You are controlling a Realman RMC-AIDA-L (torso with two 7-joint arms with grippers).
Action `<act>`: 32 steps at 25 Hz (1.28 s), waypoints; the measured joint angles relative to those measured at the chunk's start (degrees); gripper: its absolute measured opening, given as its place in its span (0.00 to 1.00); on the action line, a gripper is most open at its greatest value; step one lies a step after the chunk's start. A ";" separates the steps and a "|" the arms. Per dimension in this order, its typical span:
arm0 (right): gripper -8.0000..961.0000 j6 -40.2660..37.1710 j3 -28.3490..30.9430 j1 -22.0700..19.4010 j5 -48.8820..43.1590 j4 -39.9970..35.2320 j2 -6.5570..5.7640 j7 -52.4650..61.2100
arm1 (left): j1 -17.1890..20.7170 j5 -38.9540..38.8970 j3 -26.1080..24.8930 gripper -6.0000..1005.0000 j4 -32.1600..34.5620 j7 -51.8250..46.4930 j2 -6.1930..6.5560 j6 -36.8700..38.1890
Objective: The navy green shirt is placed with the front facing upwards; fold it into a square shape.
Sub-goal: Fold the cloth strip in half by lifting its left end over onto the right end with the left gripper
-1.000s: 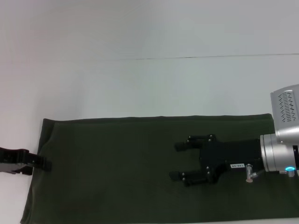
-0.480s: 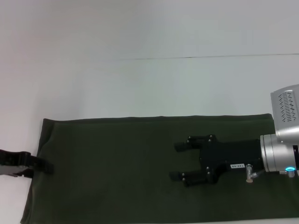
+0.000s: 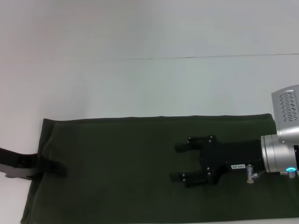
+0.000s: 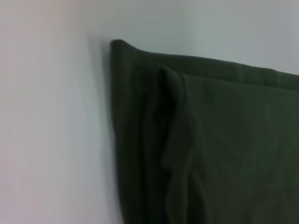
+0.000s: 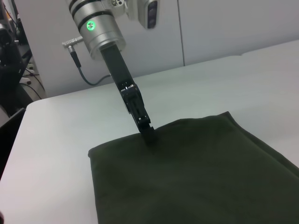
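Note:
The navy green shirt [image 3: 117,182] lies flat as a long dark green band across the near part of the white table [image 3: 140,88]. Only plain cloth shows; the print and the collar are hidden. My left gripper [image 3: 58,169] reaches in low over the shirt's left end, its tip on the cloth just inside the edge; the right wrist view shows it [image 5: 149,135] touching that end of the shirt [image 5: 196,172]. The left wrist view shows the layered edge of the shirt [image 4: 224,140]. My right gripper [image 3: 177,161] is open and empty over the shirt's right half.
The white table stretches bare behind the shirt up to a thin seam line [image 3: 187,58]. In the right wrist view, a wall [image 5: 224,28] stands behind the table and dark equipment with cables [image 5: 11,56] stands beside it.
My left gripper has moved right, from the shirt's left edge to a little way over the cloth. My right gripper and the shirt have not moved.

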 joint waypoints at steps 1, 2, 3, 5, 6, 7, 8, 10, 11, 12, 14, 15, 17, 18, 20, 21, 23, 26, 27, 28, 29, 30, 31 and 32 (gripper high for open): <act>0.89 -0.08 0.00 0.00 0.00 0.00 0.00 0.00 | -0.22 -0.11 -0.01 0.64 -0.42 0.03 -0.03 -0.07; 0.89 -0.17 0.00 0.00 0.00 0.00 0.01 0.00 | -0.49 -0.29 -0.03 0.64 -0.99 0.04 -0.03 -0.12; 0.89 -0.31 0.00 -0.03 0.00 0.00 0.00 0.00 | -0.69 -0.50 -0.08 0.64 -1.42 0.04 -0.04 -0.14; 0.89 -0.45 0.00 -0.05 0.00 0.00 0.01 0.00 | -1.02 -1.13 -0.14 0.64 -2.00 0.03 -0.05 0.01; 0.89 -0.48 0.00 -0.06 0.00 0.00 0.01 0.00 | -1.18 -1.36 -0.13 0.64 -2.15 -0.07 -0.05 0.10; 0.89 -0.49 0.00 -0.06 0.00 -0.03 0.01 0.00 | -1.31 -1.48 -0.13 0.64 -2.21 -0.17 -0.05 0.14; 0.89 -0.54 0.00 -0.08 0.00 -0.08 0.01 0.03 | -1.41 -1.52 -0.12 0.64 -2.25 -0.35 -0.05 0.16; 0.89 -0.63 0.00 -0.17 0.00 -0.26 0.01 0.40 | -1.48 -1.52 -0.11 0.64 -2.28 -0.83 -0.06 0.16; 0.89 -0.65 0.00 -0.20 0.00 -0.34 0.01 0.65 | -1.49 -1.52 -0.12 0.63 -2.29 -1.05 -0.06 0.17; 0.89 -0.65 0.00 -0.22 0.00 -0.41 0.00 0.92 | -1.44 -1.52 -0.12 0.63 -2.28 -1.19 -0.06 0.17; 0.89 -0.68 0.00 -0.23 0.00 -0.51 -0.05 1.19 | -1.19 -1.51 -0.16 0.63 -1.93 -1.28 -0.06 0.03; 0.89 -0.70 0.00 -0.24 0.00 -0.52 -0.05 1.22 | -1.04 -1.51 -0.21 0.63 -1.72 -1.25 -0.09 -0.10; 0.89 -0.76 0.00 -0.24 0.00 -0.53 -0.06 1.23 | -0.85 -1.51 -0.27 0.54 -1.28 -1.09 -0.16 -0.32; 0.89 -0.77 0.00 -0.25 0.00 -0.53 -0.07 1.23 | -0.79 -1.51 -0.22 0.49 -1.09 -0.97 -0.18 -0.37; 0.89 -0.77 0.00 -0.25 0.00 -0.53 -0.08 1.23 | -0.73 -1.26 0.02 0.40 -0.82 -0.79 -0.27 -0.58; 0.89 -0.78 0.02 -0.24 0.00 -0.54 -0.08 1.23 | -0.72 -1.14 0.09 0.37 -0.72 -0.76 -0.30 -0.74; 0.89 -0.82 0.07 -0.22 0.02 -0.53 -0.08 1.23 | -0.72 -1.10 0.11 0.29 -0.69 -0.75 -0.32 -0.84; 0.89 -0.93 0.16 -0.16 0.07 -0.53 -0.10 1.23 | -0.72 -1.06 0.14 0.18 -0.60 -0.79 -0.32 -0.85; 0.89 -0.98 0.22 -0.14 0.07 -0.53 -0.13 1.23 | -0.73 -1.02 0.17 0.16 -0.55 -0.85 -0.32 -0.83; 0.89 -1.05 0.28 -0.12 0.08 -0.54 -0.15 1.23 | -0.73 -1.00 0.19 0.15 -0.51 -0.90 -0.32 -0.80; 0.89 -1.15 0.33 -0.11 0.09 -0.55 -0.17 1.23 | -0.73 -0.98 0.20 0.14 -0.49 -0.97 -0.32 -0.77; 0.89 -1.23 0.36 -0.09 0.09 -0.58 -0.19 1.23 | -0.74 -0.97 0.21 0.12 -0.47 -1.05 -0.32 -0.72; 0.89 -1.25 0.36 -0.07 0.09 -0.59 -0.19 1.23 | -0.74 -0.97 0.22 0.11 -0.47 -1.09 -0.32 -0.70; 0.89 -1.28 0.35 -0.04 0.09 -0.60 -0.19 1.23 | -0.74 -0.94 0.22 0.10 -0.48 -1.14 -0.32 -0.69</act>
